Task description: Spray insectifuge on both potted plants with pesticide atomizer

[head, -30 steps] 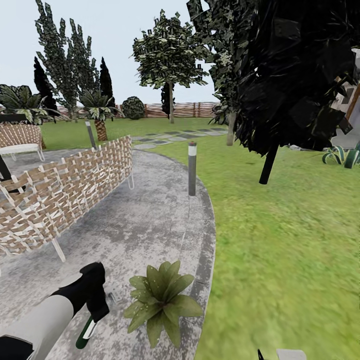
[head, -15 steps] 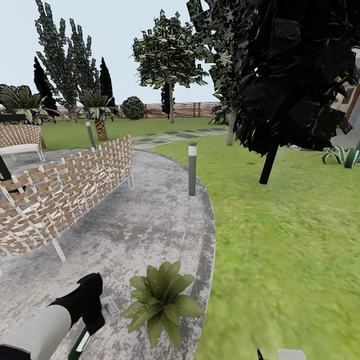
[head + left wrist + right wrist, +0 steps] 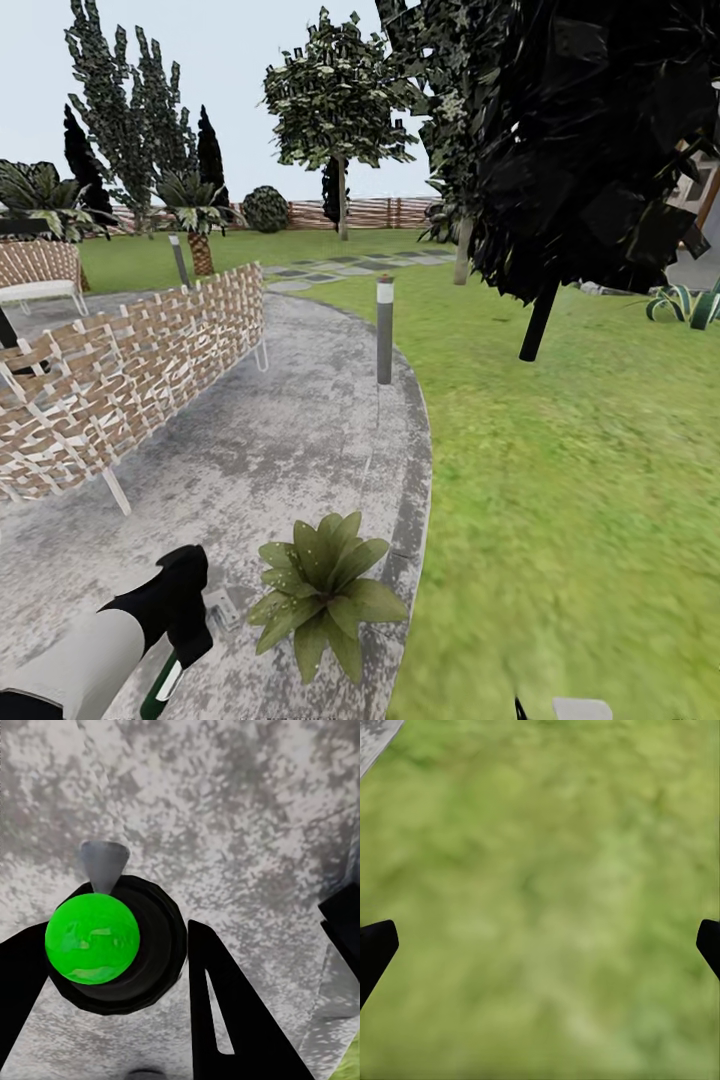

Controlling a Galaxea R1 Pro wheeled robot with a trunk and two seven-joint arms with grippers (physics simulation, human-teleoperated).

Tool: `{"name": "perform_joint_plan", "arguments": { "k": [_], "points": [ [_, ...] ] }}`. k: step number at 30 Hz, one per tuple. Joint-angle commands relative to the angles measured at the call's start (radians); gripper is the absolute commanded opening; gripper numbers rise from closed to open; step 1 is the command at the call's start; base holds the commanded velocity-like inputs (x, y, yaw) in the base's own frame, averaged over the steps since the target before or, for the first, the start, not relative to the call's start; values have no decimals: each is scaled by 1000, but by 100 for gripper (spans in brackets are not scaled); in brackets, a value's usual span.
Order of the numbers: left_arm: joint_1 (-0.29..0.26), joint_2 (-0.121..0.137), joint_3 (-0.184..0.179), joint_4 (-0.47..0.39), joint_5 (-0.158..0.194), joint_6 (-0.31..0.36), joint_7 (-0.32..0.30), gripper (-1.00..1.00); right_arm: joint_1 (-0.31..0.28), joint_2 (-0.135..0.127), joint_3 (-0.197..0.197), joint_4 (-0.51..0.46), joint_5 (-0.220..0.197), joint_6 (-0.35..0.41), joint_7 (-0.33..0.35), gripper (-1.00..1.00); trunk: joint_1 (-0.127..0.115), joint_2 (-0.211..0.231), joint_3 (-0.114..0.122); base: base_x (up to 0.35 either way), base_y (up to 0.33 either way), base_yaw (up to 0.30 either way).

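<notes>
One potted plant point(image 3: 325, 590) sits low in the head view, near the curved edge of the grey stone patio point(image 3: 290, 440), its speckled green leaves spread in a rosette; its pot is hidden under the leaves. Left gripper point(image 3: 185, 615) hangs just beside that plant, on the patio side, black fingers closed around the pesticide atomizer point(image 3: 160, 685). Dark green bottle body with a white label strip points down and toward the robot.

Left wrist view: atomizer point(image 3: 112, 945) seen end-on, a bright green round face set in a dark ring with a pale cone-shaped nozzle at its edge, held between the two black fingers point(image 3: 225, 1012) over mottled grey stone. One finger touches the dark ring; the other meets it at the frame's edge.

Right wrist view: right gripper point(image 3: 540, 945) with fingertips point(image 3: 375, 949) spread wide at opposite frame edges, nothing between them, above blurred green lawn point(image 3: 547, 892); a sliver of grey paving in one corner.

Surroundings in the head view: grey bollard lamp point(image 3: 385, 330) upright at the patio rim, woven wicker bench point(image 3: 120, 385) on the patio to the left, dark-leaved tree point(image 3: 590, 150) on the lawn to the right, stepping slabs point(image 3: 340, 268) and slatted wooden fence point(image 3: 360, 213) far back.
</notes>
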Motion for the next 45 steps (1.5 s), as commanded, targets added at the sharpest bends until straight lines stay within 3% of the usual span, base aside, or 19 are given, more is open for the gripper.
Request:
{"name": "perform_joint_plan", "arguments": {
  "k": [1, 5, 8, 11, 18, 23, 29, 32, 42, 45],
  "points": [
    [0, 2, -3, -3, -6, 4, -8, -100, -1, 0, -5, 1, 10, -3, -5, 100, 0, 0, -2, 0, 0, 0],
    [0, -2, -6, -10, -6, 4, -8, -100, -1, 0, -5, 1, 10, -3, -5, 100, 0, 0, -2, 0, 0, 0],
    [-1, -4, -5, -100, -6, 7, -13, -100, -1, 0, -5, 1, 10, -3, -5, 100, 0, 0, -2, 0, 0, 0],
    [-10, -25, -6, -154, -6, 11, -17, -100, -1, 0, -5, 1, 10, -3, -5, 100, 0, 0, -2, 0, 0, 0],
    [-41, -35, -9, -159, -7, 59, -21, -100, -1, 0, -5, 1, 10, -3, -5, 100, 0, 0, -2, 0, 0, 0],
    [-32, -20, -16, -148, -14, 50, -70, -100, -1, 0, -5, 1, 10, -3, -5, 100, 0, 0, -2, 0, 0, 0],
    [-29, 38, -15, -82, -12, 40, -70, -100, -1, 0, -5, 1, 10, -3, -5, 100, 0, 0, -2, 0, 0, 0],
    [-28, 51, -11, -46, -8, 26, -61, -100, -1, 1, -5, 2, 11, -3, -5, 100, 0, 0, -2, 0, 0, 0],
    [-18, 41, -4, 11, 8, -64, -49, -100, -1, 2, -5, 2, 10, -3, -5, 100, 0, 0, -2, 0, 0, 0],
    [-18, 39, 32, 1, 16, -82, -36, -100, -1, 2, -5, 1, 10, -3, -5, 100, 0, 0, -2, 0, 0, 0]
  ]
}}
